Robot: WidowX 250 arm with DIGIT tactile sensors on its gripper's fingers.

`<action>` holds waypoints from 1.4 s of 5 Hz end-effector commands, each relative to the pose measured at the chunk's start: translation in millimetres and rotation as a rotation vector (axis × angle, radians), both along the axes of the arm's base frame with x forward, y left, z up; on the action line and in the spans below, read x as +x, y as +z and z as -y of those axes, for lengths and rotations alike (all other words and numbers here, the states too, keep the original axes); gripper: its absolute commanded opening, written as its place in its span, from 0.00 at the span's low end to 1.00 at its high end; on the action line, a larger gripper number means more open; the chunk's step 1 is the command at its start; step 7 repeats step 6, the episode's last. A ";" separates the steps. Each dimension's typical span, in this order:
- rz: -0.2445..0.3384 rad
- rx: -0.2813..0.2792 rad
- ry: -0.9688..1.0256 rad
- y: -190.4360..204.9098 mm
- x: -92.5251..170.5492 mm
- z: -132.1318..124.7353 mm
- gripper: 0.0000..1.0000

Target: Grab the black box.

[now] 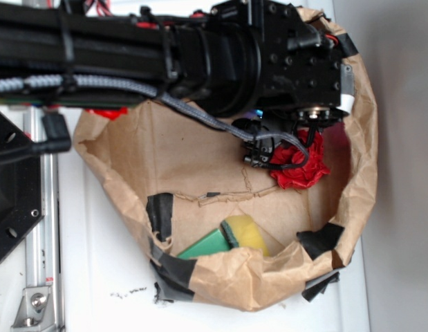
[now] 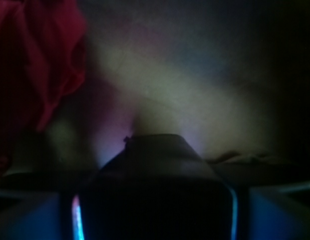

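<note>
- Only in wrist view: dark black box (image 2: 155,190) between blurred fingers (image 2: 29,215), apparently clamped.
- Exterior: arm hides gripper; red paper wad (image 1: 300,169) beside, paper bag wall (image 1: 362,173) near.

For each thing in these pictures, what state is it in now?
Paper bag: open, rim rolled down, patched with black tape.
Red paper wad: crumpled, lying inside the bag.
Green and yellow block: lying tilted near the bag's front wall.
Black box: between the jaws.
Gripper: lowered into the bag, apparently shut on the box.
</note>
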State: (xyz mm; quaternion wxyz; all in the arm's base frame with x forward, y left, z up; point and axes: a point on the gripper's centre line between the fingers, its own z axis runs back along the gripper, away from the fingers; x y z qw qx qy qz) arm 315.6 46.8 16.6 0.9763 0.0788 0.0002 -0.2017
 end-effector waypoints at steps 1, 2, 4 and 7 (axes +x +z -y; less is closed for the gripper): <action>0.013 0.002 -0.015 68.8 -32.3 49.4 0.00; 0.089 0.065 0.089 106.0 -47.5 54.4 0.00; 0.140 -0.097 0.244 135.4 -60.7 33.2 0.00; 0.163 -0.156 0.323 139.9 -63.7 31.5 0.00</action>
